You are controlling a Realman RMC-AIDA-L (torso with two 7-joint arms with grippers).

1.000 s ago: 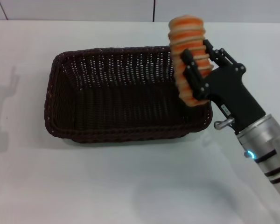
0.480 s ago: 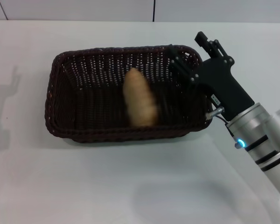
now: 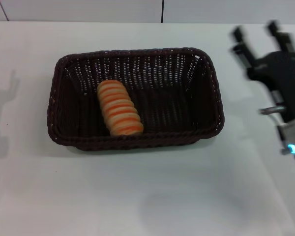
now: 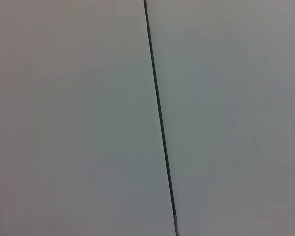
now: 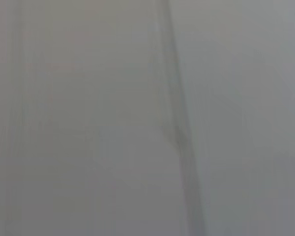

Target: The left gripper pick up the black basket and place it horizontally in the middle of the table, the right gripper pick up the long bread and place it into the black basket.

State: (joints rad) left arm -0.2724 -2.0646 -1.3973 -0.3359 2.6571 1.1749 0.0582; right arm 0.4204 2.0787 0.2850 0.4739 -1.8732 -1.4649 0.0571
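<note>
The black basket [image 3: 209, 83] lies lengthwise across the middle of the white table [image 3: 137, 196] in the head view. Inside it, left of centre on the basket floor, rests the long bread [image 3: 120, 114], tan with orange stripes. My right gripper [image 3: 255, 34] is off to the right of the basket, above the table, open with nothing between its two black fingers. The left gripper is out of view; its wrist view shows only a pale wall with a dark seam [image 4: 160, 118].
A grey-white wall with a dark vertical seam [image 3: 162, 11] runs along the table's far edge. The silver right arm with a blue light [image 3: 291, 149] occupies the right edge of the head view.
The right gripper let go of the bread, which fell and came to rest in the basket. The gripper then pulled back to the right, away from the basket's corner.
</note>
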